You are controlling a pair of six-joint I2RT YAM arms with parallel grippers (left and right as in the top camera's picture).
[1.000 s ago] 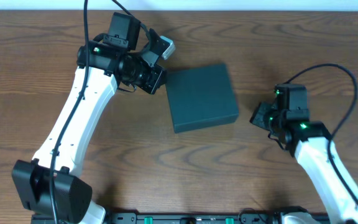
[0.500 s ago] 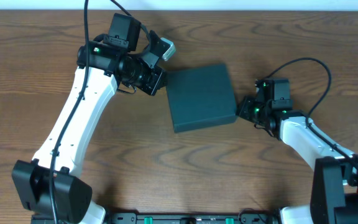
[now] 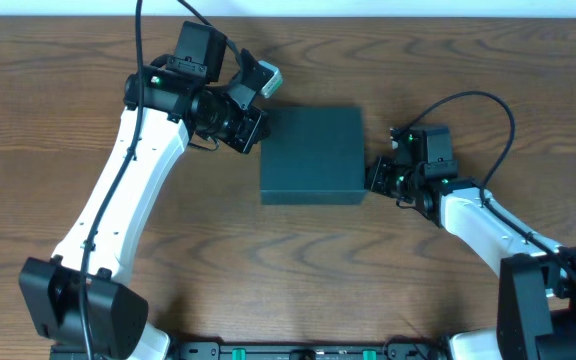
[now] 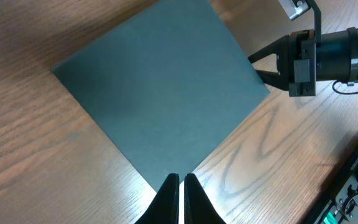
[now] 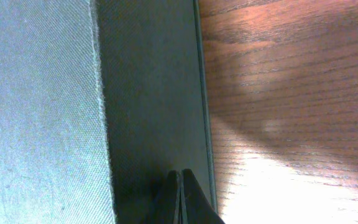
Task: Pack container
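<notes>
The dark teal container (image 3: 312,155) lies closed on the wooden table, its edges square to the table. My left gripper (image 3: 262,128) is shut and empty at the container's far-left corner. In the left wrist view its fingertips (image 4: 182,178) point at the nearest corner of the container (image 4: 160,93). My right gripper (image 3: 372,178) is shut and empty, pressed against the container's right side. The right wrist view shows its tips (image 5: 180,173) against the dark side wall (image 5: 151,93), with the lid top to the left.
Bare wooden tabletop (image 3: 298,270) surrounds the container on all sides. The right arm's black wrist (image 4: 328,55) shows beyond the container in the left wrist view. Arm bases stand at the table's front edge (image 3: 78,310).
My right gripper moved left to the container's right side and pushed it; the container turned square to the table and slid slightly left. The left arm stayed still.
</notes>
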